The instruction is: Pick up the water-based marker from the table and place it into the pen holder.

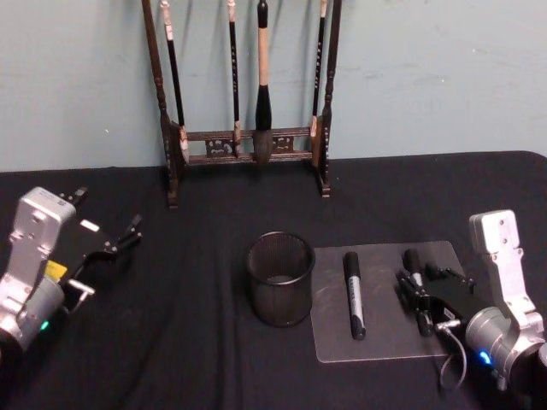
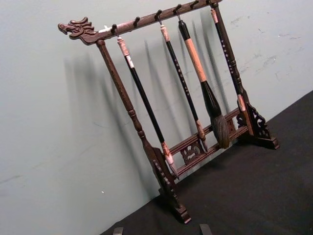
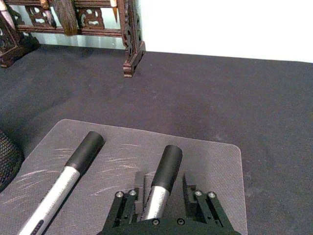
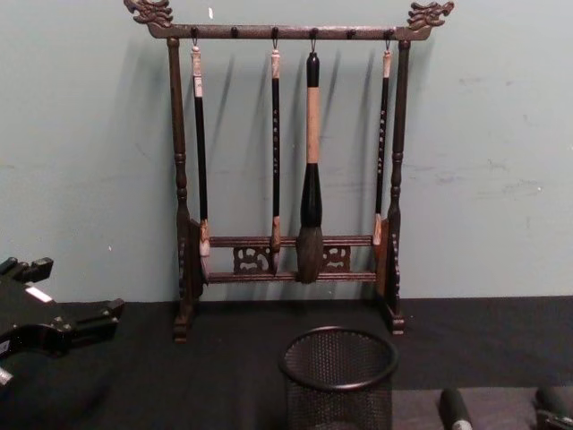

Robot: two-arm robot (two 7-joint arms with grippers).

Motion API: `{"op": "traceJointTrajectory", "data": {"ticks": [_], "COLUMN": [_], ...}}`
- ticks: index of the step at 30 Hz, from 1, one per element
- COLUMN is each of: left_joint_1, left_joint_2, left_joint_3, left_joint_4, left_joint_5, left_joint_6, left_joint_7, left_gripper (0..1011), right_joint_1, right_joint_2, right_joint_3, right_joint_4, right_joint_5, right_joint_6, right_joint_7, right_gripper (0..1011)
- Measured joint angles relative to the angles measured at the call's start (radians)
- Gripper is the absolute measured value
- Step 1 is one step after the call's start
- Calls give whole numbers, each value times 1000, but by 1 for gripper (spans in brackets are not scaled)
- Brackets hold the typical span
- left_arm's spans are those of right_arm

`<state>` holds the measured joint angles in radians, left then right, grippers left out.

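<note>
Two water-based markers with black caps and silver-grey barrels lie side by side on a clear mat. The left marker lies free. The right marker lies between the fingers of my right gripper, which stands low over the mat, open, with a gap showing on one side of the barrel. The pen holder, a black mesh cup, stands upright just left of the mat and looks empty. My left gripper hovers open at the table's left, holding nothing.
A dark wooden brush rack with several hanging calligraphy brushes stands at the back against the wall. Black cloth covers the table. Open cloth lies between the left gripper and the pen holder.
</note>
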<state>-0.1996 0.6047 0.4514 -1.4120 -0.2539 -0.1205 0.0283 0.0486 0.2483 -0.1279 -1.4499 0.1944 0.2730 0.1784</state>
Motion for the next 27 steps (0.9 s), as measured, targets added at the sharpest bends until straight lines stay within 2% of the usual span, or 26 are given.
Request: {"op": "traceJointTrajectory", "data": {"ticks": [2, 3, 4, 9, 27], "left_joint_1": [0, 0, 0, 0, 0], "left_joint_2": [0, 0, 0, 0, 0], "left_joint_3": [0, 0, 0, 0, 0], "left_joint_4": [0, 0, 0, 0, 0], "left_joint_5": [0, 0, 0, 0, 0], "left_joint_6": [0, 0, 0, 0, 0], "left_joint_7": [0, 0, 0, 0, 0], "left_gripper": [1009, 1009, 1009, 1009, 1009], "right_joint_1": [0, 0, 0, 0, -1], "right_joint_2": [0, 0, 0, 0, 2], "right_joint_3": [0, 0, 0, 0, 2], "right_joint_4": [0, 0, 0, 0, 0], "right_joint_5": [0, 0, 0, 1, 4], "right_joint_6": [0, 0, 0, 0, -8], "right_joint_7": [0, 0, 0, 0, 14], "right_gripper": [509, 416, 366, 243, 239]}}
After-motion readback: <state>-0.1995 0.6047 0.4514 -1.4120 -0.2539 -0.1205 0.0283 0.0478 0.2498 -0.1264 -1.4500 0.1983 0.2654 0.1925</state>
